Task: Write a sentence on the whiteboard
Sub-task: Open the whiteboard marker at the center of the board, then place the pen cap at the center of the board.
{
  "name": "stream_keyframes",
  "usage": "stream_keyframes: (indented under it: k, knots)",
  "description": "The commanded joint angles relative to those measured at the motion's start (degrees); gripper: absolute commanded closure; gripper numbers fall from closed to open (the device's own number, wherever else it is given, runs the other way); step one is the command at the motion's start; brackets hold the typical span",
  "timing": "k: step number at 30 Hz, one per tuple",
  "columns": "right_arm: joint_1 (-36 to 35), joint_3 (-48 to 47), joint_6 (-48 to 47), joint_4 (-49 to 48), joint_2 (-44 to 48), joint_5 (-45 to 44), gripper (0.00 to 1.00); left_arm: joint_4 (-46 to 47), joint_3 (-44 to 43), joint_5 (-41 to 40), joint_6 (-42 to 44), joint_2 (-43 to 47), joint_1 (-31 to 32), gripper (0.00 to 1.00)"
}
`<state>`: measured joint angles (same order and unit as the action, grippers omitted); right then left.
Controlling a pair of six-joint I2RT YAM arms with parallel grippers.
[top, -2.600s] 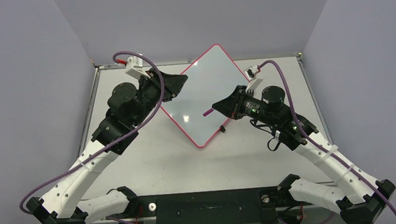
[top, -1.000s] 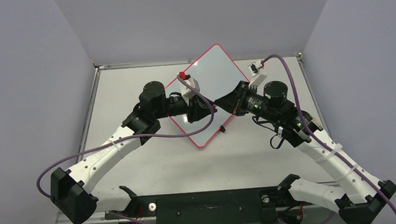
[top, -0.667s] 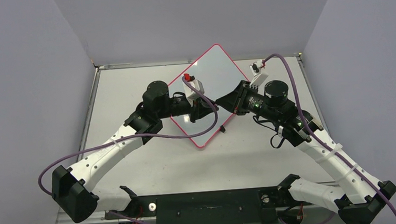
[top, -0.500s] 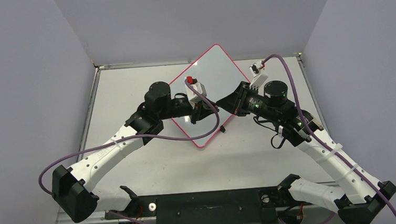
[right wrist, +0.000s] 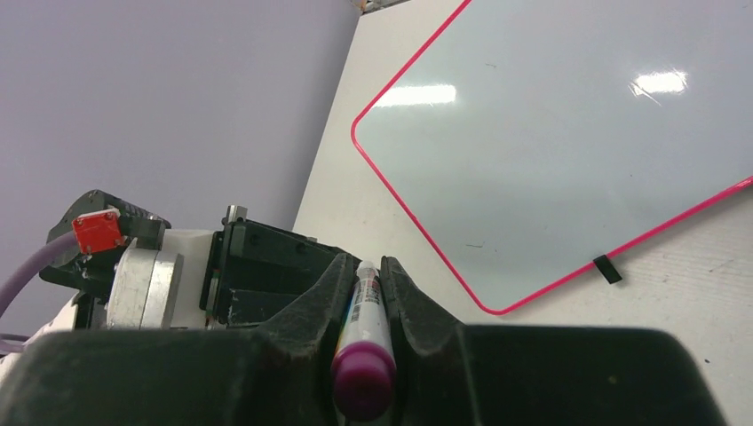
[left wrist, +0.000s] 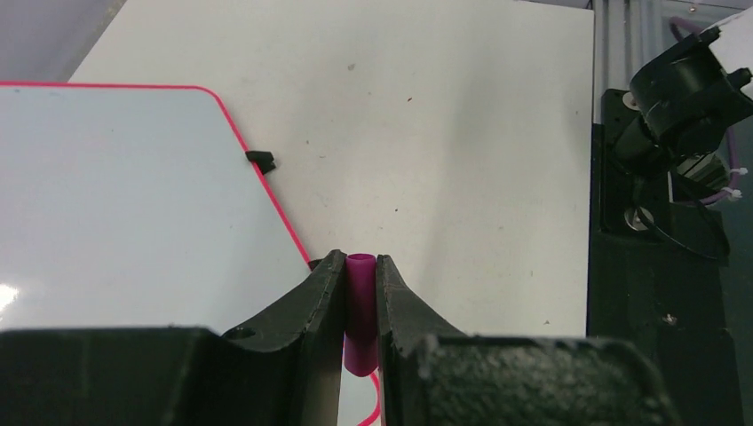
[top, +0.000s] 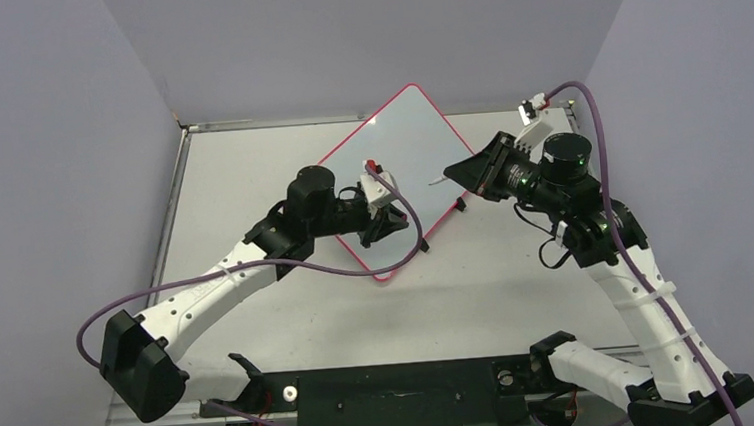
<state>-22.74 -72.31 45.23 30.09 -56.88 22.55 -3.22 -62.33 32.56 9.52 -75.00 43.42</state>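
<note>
Mid-table, on the matte off-white table [top: 251, 182], the whiteboard [top: 403, 141] lay flat and turned like a diamond: a glossy white rectangle with glare patches, a thin pink-red frame and rounded corners. Plain grey-lavender walls closed it in on three sides. Both arms were white with black joints and trailed purple cable. The left arm reached across the board's near-left edge and covered part of it in the top view. The left gripper [left wrist: 360, 264] sat over the frame near the board's near corner, its black textured fingers pinched on a smooth magenta cap [left wrist: 360, 324]. The right gripper [right wrist: 364, 266] hung over the board's right corner, clamped on the marker [right wrist: 362, 324], a white printed barrel with a magenta end. Its tip pointed toward the board, but contact couldn't be confirmed. In the right wrist view the left wrist blocked part of the sightline. Small black clips [left wrist: 260, 161] sat on the near-right edge.
</note>
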Motion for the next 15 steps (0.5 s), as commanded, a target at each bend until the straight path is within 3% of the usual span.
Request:
stream_keyframes:
  k: [1, 10, 12, 15]
  knots:
    - [1.1, -1.98, -1.73, 0.95, 1.48, -0.6, 1.0, -0.69, 0.41, -7.75, -2.87, 4.57, -0.07, 1.0]
    - [1.03, 4.32, -6.0, -0.2, 6.1, -11.93, 1.0, -5.95, 10.1, -46.57, -21.68, 18.52, -2.11, 1.0]
    - [1.06, 6.53, -5.91, -1.38, 6.61, -12.63, 1.0, -9.19, 12.82, -52.61, -26.29, 21.31, -5.09, 1.0]
    - [0.99, 8.73, -5.91, -2.4, 6.81, -13.05, 1.0, -12.34, 17.44, -54.36, -34.87, 25.77, -11.0, 1.0]
